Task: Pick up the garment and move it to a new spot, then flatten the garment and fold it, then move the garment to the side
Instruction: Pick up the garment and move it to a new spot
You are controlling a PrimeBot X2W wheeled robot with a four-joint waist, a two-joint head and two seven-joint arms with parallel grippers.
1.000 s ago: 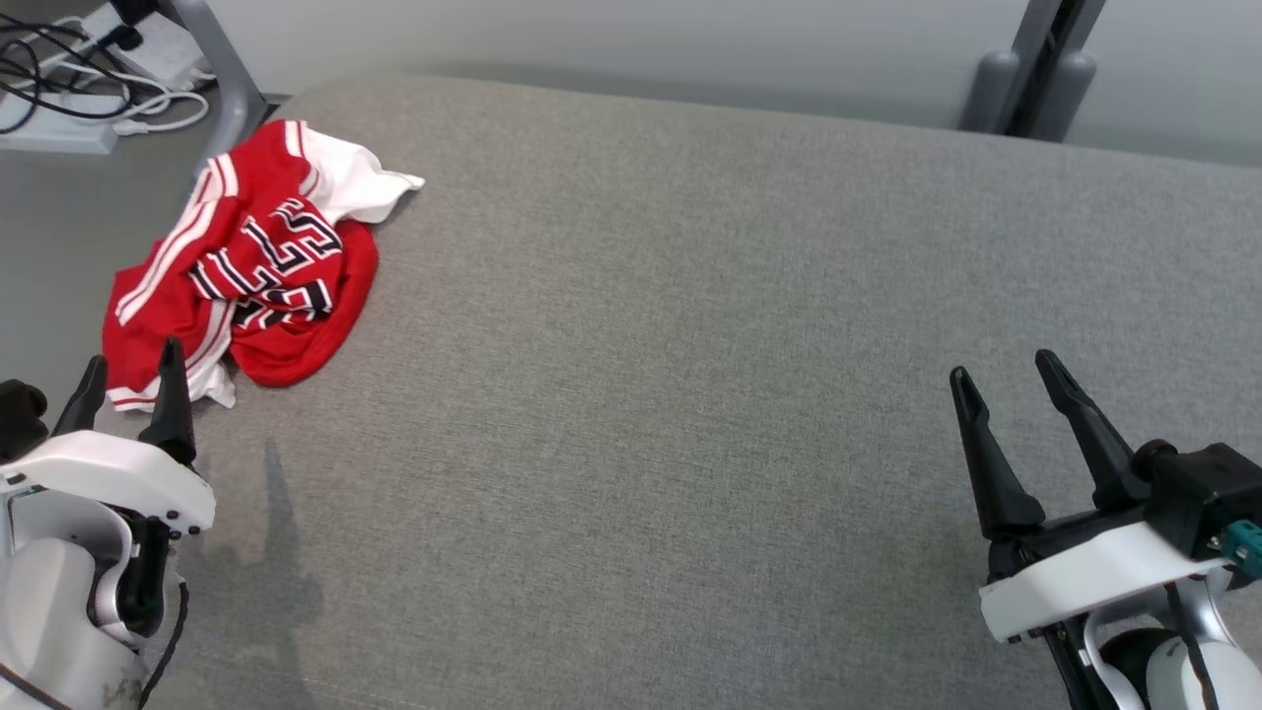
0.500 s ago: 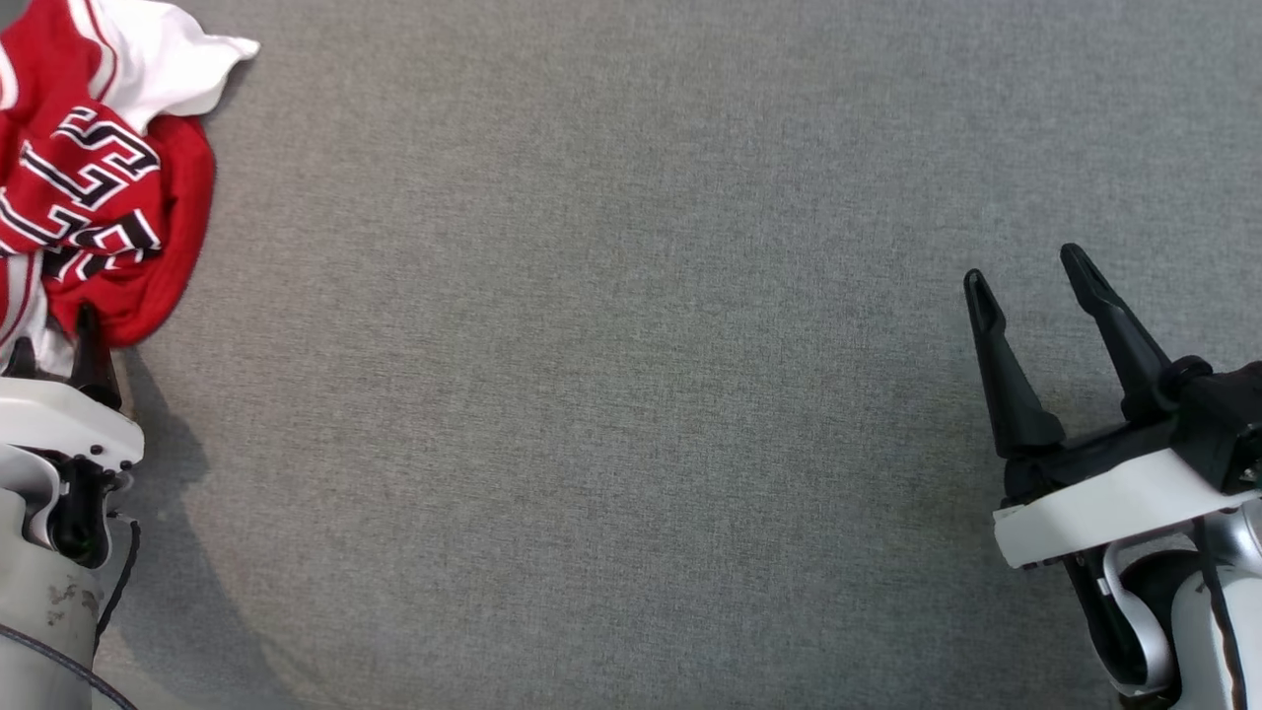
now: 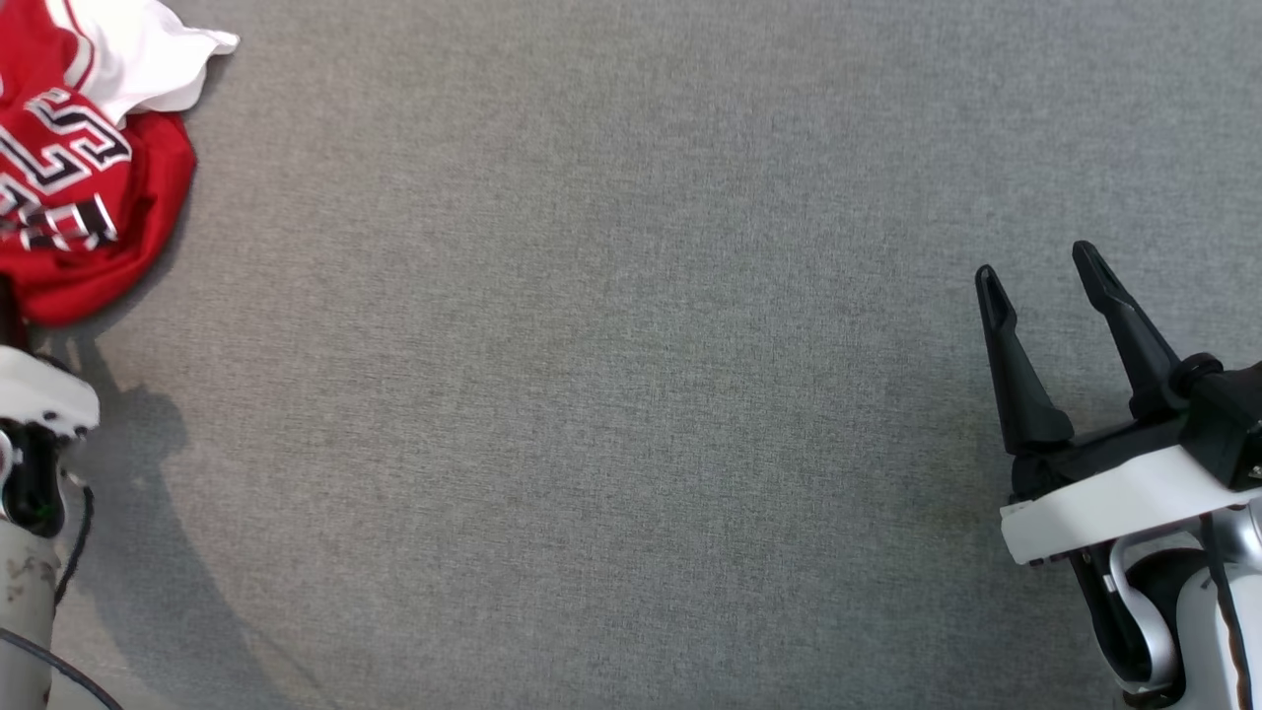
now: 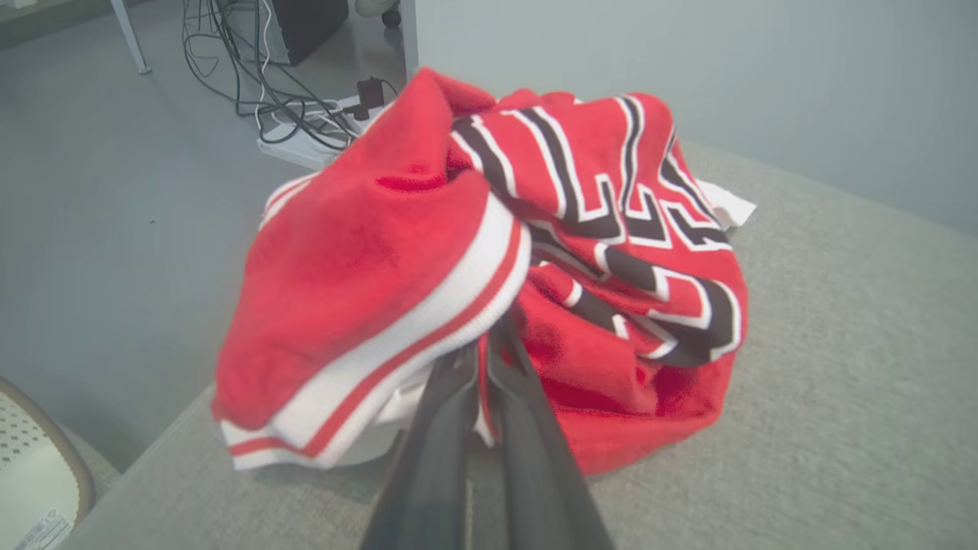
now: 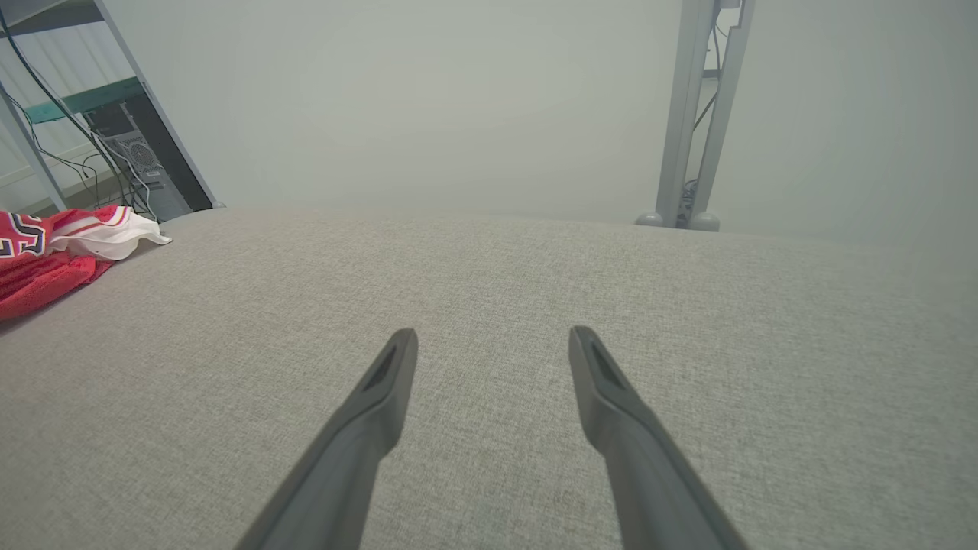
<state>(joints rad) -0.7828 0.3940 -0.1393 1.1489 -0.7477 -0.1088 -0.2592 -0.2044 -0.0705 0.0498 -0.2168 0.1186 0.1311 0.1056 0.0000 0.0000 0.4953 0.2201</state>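
The garment (image 3: 89,197) is a crumpled red jersey with white stripes and black-and-white lettering, lying at the far left corner of the grey padded table (image 3: 631,394). In the left wrist view my left gripper (image 4: 485,344) is shut, its two dark fingers pressed together on the striped hem at the near edge of the garment (image 4: 596,229). My right gripper (image 3: 1037,264) stands open at the lower right, above bare table, with nothing between its fingers. From the right wrist view the right gripper (image 5: 493,336) points across the table and the garment (image 5: 46,260) lies far to the left.
The table's left edge runs right beside the garment, with grey floor below. Cables and a power strip (image 4: 306,130) lie on the floor behind it, near a computer tower (image 5: 134,160). A metal post (image 5: 699,114) stands beyond the far edge.
The head camera tilted down and shifted, so the whole picture moved. My left gripper reached the garment's near hem and shut on it. The right gripper stayed open.
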